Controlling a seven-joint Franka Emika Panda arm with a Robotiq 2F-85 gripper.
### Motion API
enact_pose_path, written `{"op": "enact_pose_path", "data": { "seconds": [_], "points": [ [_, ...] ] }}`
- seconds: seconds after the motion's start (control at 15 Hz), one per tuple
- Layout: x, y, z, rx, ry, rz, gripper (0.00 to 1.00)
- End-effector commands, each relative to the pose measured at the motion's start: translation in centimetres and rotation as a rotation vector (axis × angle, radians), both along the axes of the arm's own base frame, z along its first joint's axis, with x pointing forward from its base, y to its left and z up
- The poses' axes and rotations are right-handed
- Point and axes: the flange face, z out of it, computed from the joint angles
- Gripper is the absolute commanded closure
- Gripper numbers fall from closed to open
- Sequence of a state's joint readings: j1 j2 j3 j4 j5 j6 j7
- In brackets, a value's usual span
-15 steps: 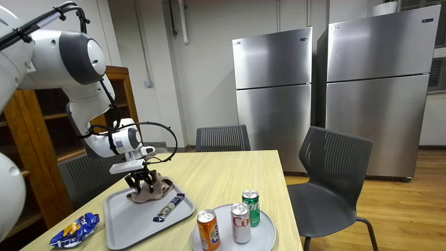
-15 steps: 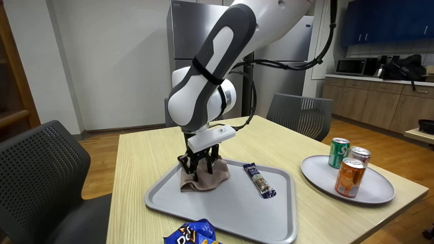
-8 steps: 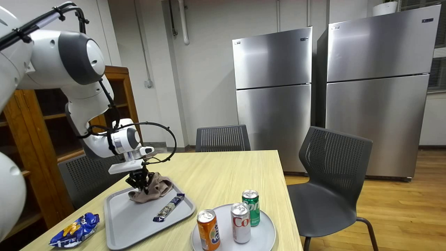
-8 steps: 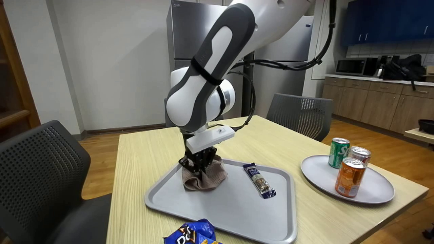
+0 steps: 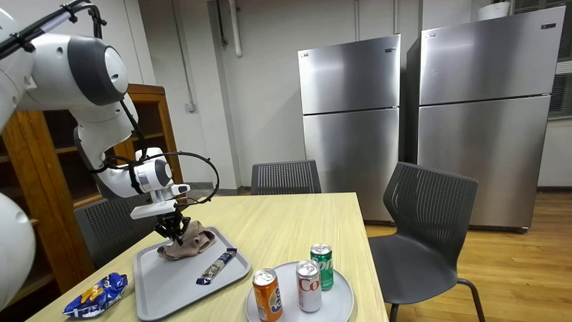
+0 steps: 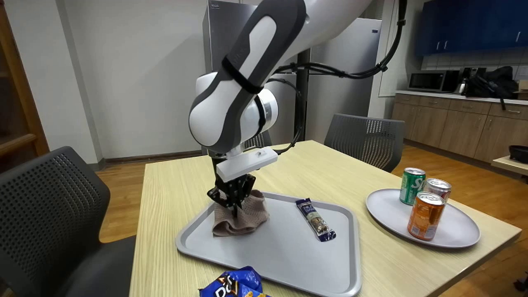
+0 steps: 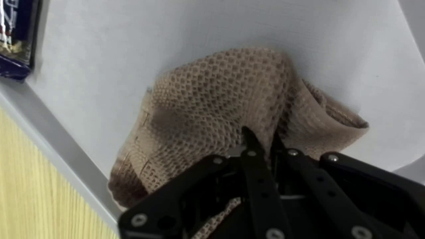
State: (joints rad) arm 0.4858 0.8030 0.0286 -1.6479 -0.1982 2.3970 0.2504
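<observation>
I have the gripper (image 7: 260,141) clamped on the brown cloth (image 7: 206,99): in the wrist view, the jaws stand almost together, and a raised fold of the cloth is pinched between them. The rest of the cloth lies crumpled on the grey tray (image 6: 288,255), near its rim, and one portion I cannot see, because my gripper covers it. On the same tray there is a wrapped nut bar (image 6: 315,220), which lies apart from the cloth. In both exterior views I see a blue bag of chips (image 5: 96,295) on the table (image 6: 396,264), just beside the tray. Near another side of the tray is a round plate (image 6: 383,202), and on it stand upright a green can (image 6: 411,187), an orange can (image 6: 426,218) and a white can (image 5: 309,286).
</observation>
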Motion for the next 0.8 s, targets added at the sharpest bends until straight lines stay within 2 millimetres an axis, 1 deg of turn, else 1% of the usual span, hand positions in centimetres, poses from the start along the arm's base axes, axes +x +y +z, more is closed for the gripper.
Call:
{"op": "enact_pose_path", "data": {
  "seconds": [0.0, 0.13, 0.27, 0.53, 0.73],
  "points": [
    [-0.4, 1.2, 2.9, -0.021, -0.009, 0.014, 0.97],
    [-0.3, 1.5, 3.8, -0.022, -0.021, 0.017, 0.97],
    [-0.1, 1.0, 4.9, -0.02, -0.033, 0.004, 0.97],
    [0.8, -0.9, 7.0, -0.023, -0.061, -0.03, 0.97],
    [2.0, -2.9, 8.6, -0.046, -0.079, -0.071, 0.97]
  ]
}}
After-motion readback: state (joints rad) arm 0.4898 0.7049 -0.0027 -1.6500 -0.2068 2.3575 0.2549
